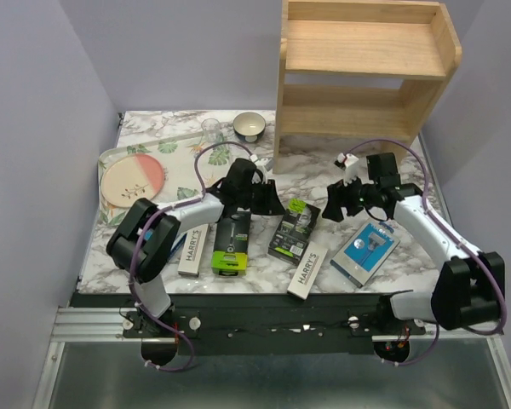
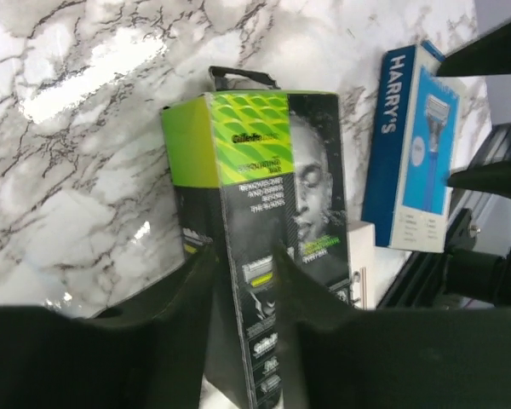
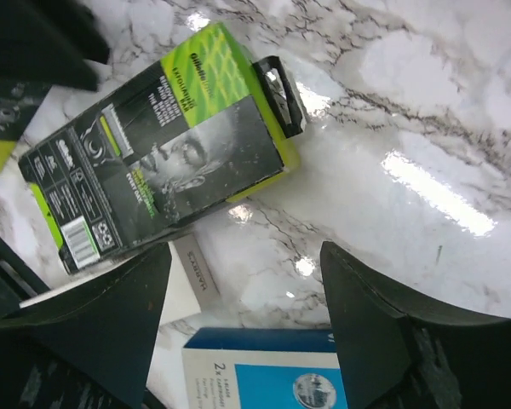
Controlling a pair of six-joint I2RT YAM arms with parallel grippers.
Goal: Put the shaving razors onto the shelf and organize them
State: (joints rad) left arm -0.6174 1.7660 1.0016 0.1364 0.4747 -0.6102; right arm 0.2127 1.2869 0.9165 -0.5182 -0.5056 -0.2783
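Left pincer [image 2: 243,253] is empty above the black, lime-tipped cardboard razor box [image 2: 272,170]; its long axis runs up-frame, away from it. Right pincer [image 3: 247,250] gapes empty.

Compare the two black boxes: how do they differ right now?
The left black box lies free, green end toward the near edge; the middle black box lies free, green end toward the shelf. Both are black with lime-green ends, neither shelved.

Left pincer [image 2: 243,256] is empty above the black box [image 2: 268,162]; right pincer [image 3: 245,251] gapes wide, hovering low.
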